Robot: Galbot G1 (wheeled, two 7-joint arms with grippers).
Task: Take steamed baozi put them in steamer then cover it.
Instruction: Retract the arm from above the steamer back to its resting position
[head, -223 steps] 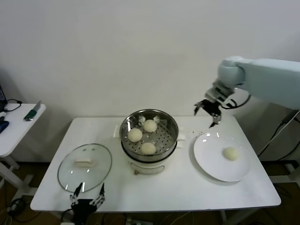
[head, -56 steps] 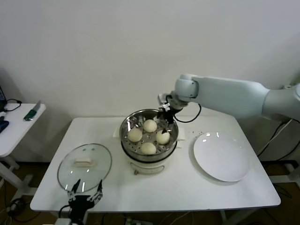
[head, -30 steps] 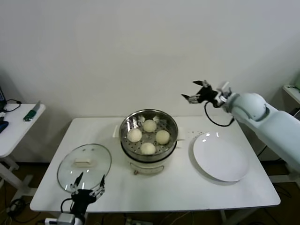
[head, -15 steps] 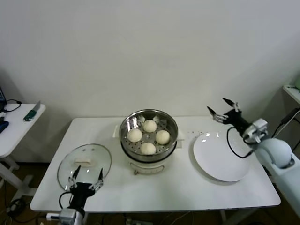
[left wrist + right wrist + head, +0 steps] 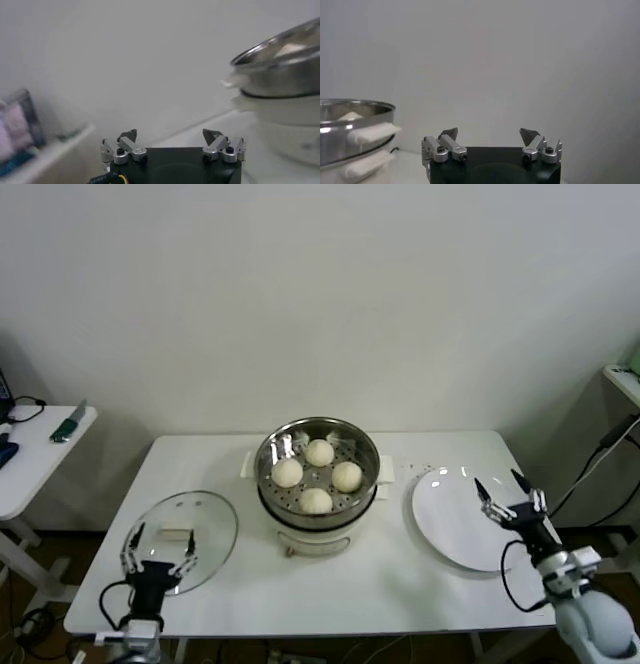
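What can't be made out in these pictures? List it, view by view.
- Head view: the steamer's base front, largely hidden under the basket; the small object on the side table, too small to identify.
- Left wrist view: the shelf items, blurred; the buns, hidden behind the steamer wall.
- Right wrist view: the plate, out of frame.
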